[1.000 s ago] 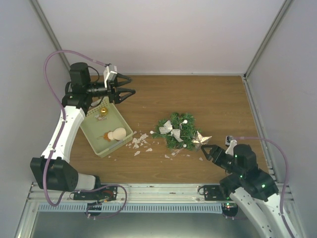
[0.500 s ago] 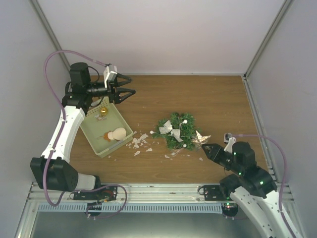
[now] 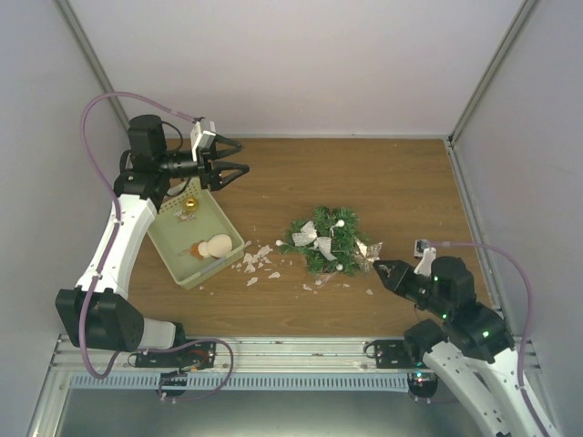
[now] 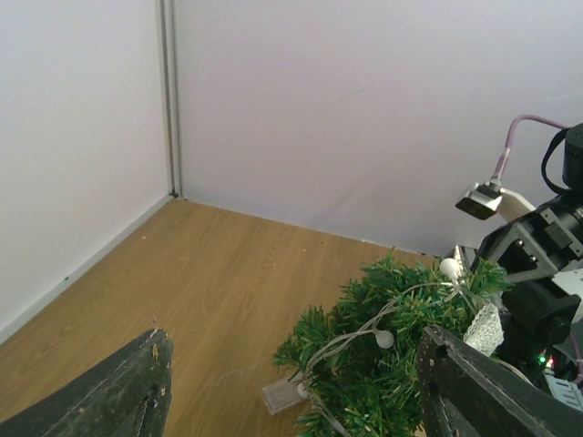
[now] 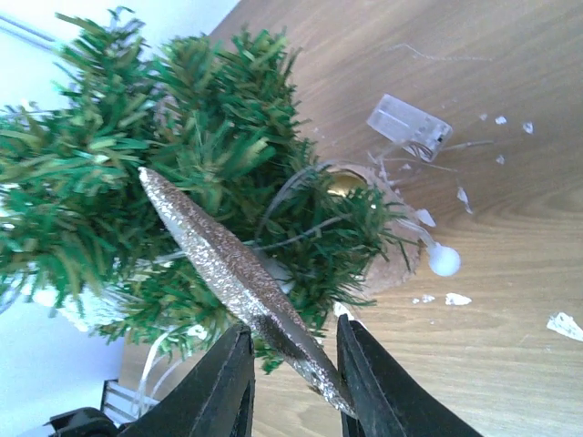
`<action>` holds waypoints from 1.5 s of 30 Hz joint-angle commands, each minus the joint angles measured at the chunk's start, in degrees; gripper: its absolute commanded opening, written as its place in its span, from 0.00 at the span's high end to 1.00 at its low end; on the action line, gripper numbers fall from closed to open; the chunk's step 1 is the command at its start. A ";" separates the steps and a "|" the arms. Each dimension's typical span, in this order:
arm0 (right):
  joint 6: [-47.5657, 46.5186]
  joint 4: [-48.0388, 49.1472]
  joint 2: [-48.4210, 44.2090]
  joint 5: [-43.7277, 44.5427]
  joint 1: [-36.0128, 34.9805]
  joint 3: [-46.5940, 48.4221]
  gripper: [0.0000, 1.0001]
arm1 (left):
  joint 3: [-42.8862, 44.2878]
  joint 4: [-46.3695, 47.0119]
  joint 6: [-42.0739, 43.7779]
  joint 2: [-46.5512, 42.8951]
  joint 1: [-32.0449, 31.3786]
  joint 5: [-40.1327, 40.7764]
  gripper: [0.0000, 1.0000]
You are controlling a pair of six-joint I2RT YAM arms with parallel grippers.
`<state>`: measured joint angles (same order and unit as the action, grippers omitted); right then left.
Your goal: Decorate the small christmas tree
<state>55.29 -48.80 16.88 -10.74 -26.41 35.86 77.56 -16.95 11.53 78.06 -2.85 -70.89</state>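
The small christmas tree (image 3: 323,241) stands mid-table, dark green, with a silver bow and a string of white bulbs. It also shows in the left wrist view (image 4: 401,364) and the right wrist view (image 5: 137,182), where its brownish pot base (image 5: 401,246) is visible. My right gripper (image 3: 387,270) is closing on a silver glitter star (image 3: 369,250) against the tree's right side. The star (image 5: 228,264) runs slantwise between the fingers (image 5: 291,337). My left gripper (image 3: 239,162) is open and empty, in the air beyond the tray's far end, wide apart in its own view (image 4: 293,341).
A pale green tray (image 3: 173,250) at the left holds a gold ball (image 3: 190,206) and a cream ornament (image 3: 219,246). White shards (image 3: 258,261) lie between tray and tree. The light string's clear battery box (image 5: 410,126) lies on the wood beside the tree. Walls close three sides.
My right gripper has partly closed around the star. The left arm has not moved.
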 commanded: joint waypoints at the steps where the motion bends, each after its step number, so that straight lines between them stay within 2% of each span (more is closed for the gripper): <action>1: -1.87 0.63 -0.32 0.79 -0.22 3.18 0.72 | 0.93 1.76 -0.09 0.38 0.35 -0.67 0.27; 15: -8.63 3.61 8.97 -1.66 -0.22 8.25 0.73 | 0.83 1.84 -0.36 0.78 0.30 -0.66 0.27; 24: -11.51 6.03 14.27 -2.44 -0.22 11.48 0.81 | 1.02 1.88 -0.41 0.55 0.30 -0.73 0.27; 34: -15.31 5.26 19.98 -2.68 -0.22 16.26 0.82 | 1.20 1.92 -0.69 0.77 0.30 -0.81 0.26; 40: -16.61 7.55 23.27 -5.17 -0.22 16.03 0.83 | 1.20 1.85 -0.55 0.58 0.31 -0.74 0.26; 45: -17.51 4.18 22.08 0.29 -0.22 19.44 0.82 | 1.03 2.05 -0.61 0.75 0.30 -0.74 0.26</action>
<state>39.59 -43.13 40.62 -13.87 -26.41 51.62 77.56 -16.93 11.05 78.28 -2.85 -70.89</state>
